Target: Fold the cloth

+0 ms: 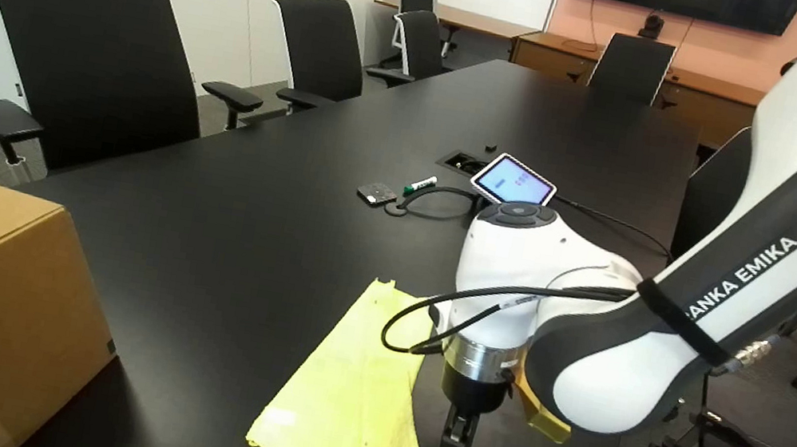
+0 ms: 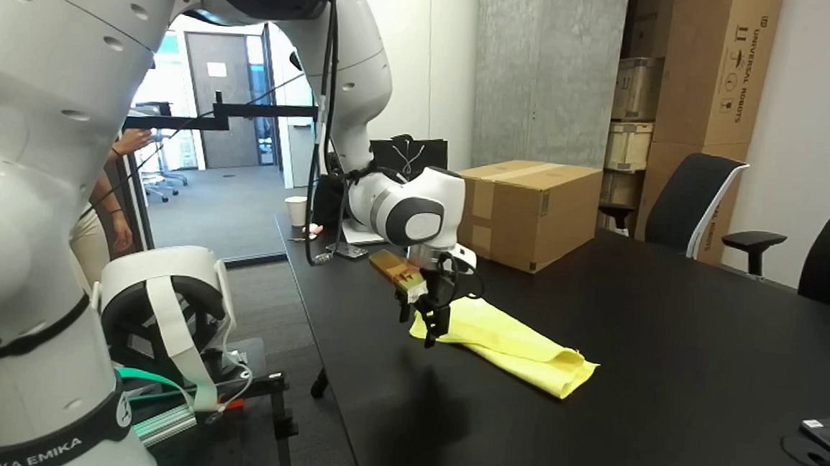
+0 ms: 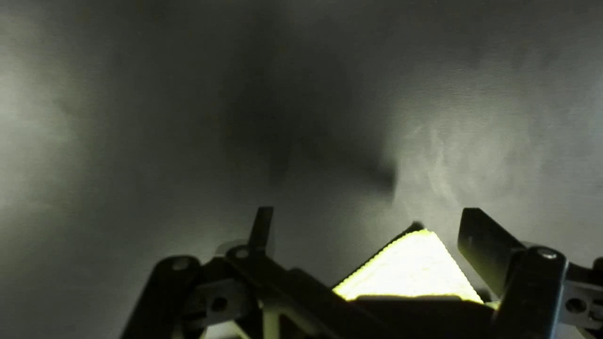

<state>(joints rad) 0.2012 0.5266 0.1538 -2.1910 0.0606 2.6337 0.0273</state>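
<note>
I have my gripper (image 3: 368, 221) spread wide: in the wrist view its two fingers (image 3: 487, 249) stand well apart low in the frame, with nothing in their hold. Seen between them, at the lower right, a corner of the cloth (image 3: 414, 270) points upward, so bright it washes out nearly white, its edges yellow and finely ridged.

In an exterior view the cloth (image 1: 354, 394) lies at the lower middle of the frame on a black table (image 1: 241, 246), just left of my fingers. It is bright yellow, a long strip, narrow and ragged at the top end and broader toward the bottom, with soft creases and a pleat near its lower right corner. A cardboard box (image 1: 18, 322) fills the lower left, apart from the cloth.

In an exterior view the cloth (image 2: 509, 340) slants from the middle of the frame down to the right. One layer lies over another, and the right end puffs into a loose roll. My fingers hang above the table at its left end.
</note>
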